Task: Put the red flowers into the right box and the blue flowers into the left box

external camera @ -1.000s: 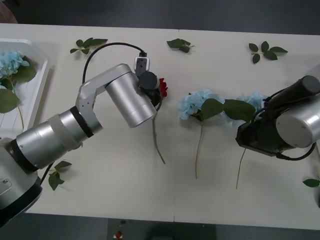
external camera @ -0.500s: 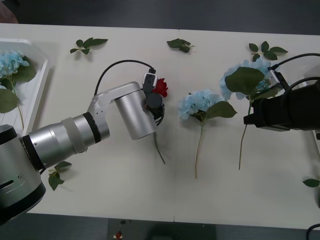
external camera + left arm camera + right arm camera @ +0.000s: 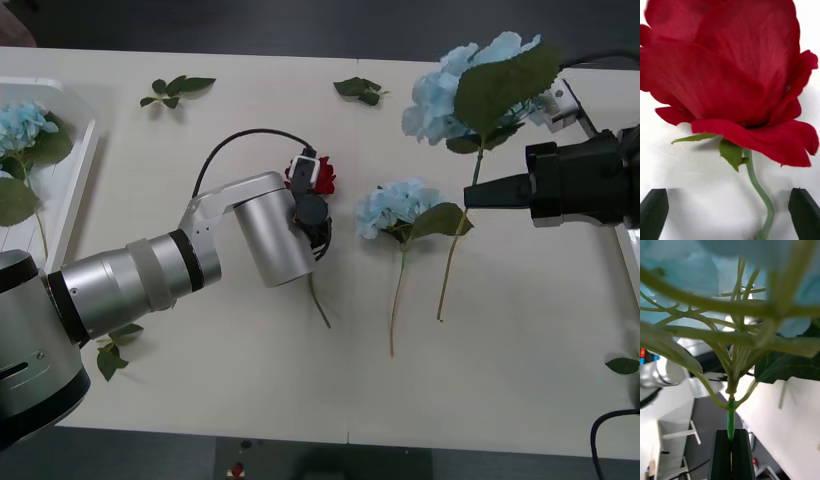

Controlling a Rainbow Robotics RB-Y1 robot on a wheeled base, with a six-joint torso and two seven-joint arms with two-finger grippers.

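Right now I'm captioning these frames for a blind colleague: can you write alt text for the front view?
The right gripper holds a blue hydrangea stem lifted over the white table, while the left gripper sits open at a red rose lying on it. Another blue hydrangea lies between them, and one rests in the left box.

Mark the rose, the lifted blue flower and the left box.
Rose [image 3: 322, 177]: front view, on the bloom beside the left wrist.
Lifted blue flower [image 3: 440, 95]: front view, on the pale petals.
Left box [image 3: 88, 150]: front view, on its raised rim.
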